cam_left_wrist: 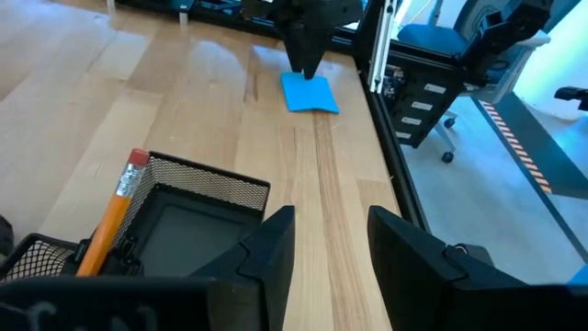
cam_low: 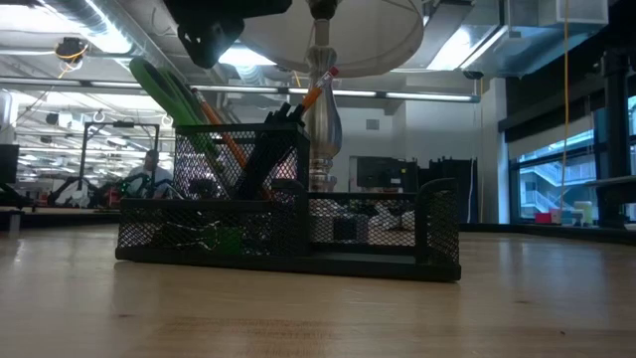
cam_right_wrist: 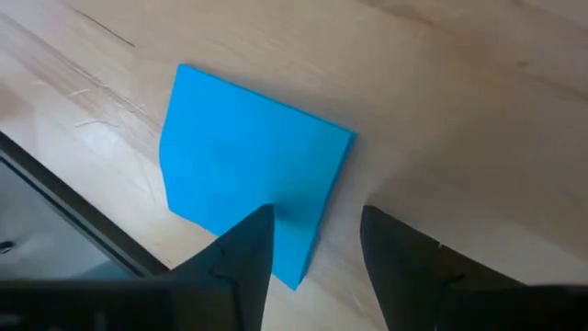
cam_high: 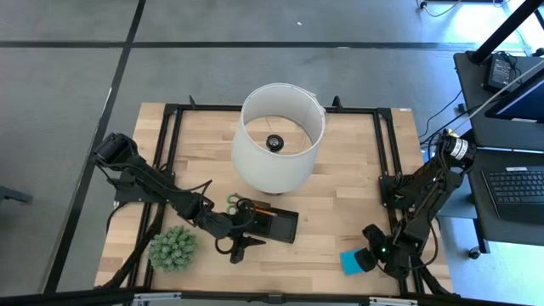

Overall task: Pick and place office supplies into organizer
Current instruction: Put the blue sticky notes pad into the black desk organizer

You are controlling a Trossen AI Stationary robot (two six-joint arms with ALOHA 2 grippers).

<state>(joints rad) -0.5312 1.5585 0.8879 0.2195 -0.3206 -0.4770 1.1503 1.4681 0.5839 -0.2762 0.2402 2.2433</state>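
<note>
Down at the lower right of the high view, the right pincer (cam_high: pixel 367 259) hangs just over the blue sticky-note pad (cam_high: pixel 350 262), which lies flat on the wooden table (cam_high: pixel 340 187) near its front edge and close to the black frame rail. Seen from the right wrist, its two dark fingers (cam_right_wrist: pixel 241 257) stand apart above the near edge of the pad (cam_right_wrist: pixel 253 165), with bare wood showing in the gap between them; they are released and grasp nothing. The left pincer (cam_high: pixel 240 248) sits lower centre in the high view, just beside the front of the black mesh organizer (cam_high: pixel 274 223), its fingers (cam_left_wrist: pixel 266 253) likewise spread and empty over bare table. The organizer stands below the big white lampshade (cam_high: pixel 280 136) and to the right of the spiky green plant ball (cam_high: pixel 173 247). Green-handled scissors (cam_high: pixel 233 202) poke out of its left end, and in the low view they lean up and to the left out of the taller mesh compartment (cam_low: pixel 238 189). An orange pencil (cam_left_wrist: pixel 112 216) with a red eraser tip leans against the mesh rim in the left wrist view. Whether anything lies in the lower compartment is hard to make out through the mesh.
</note>
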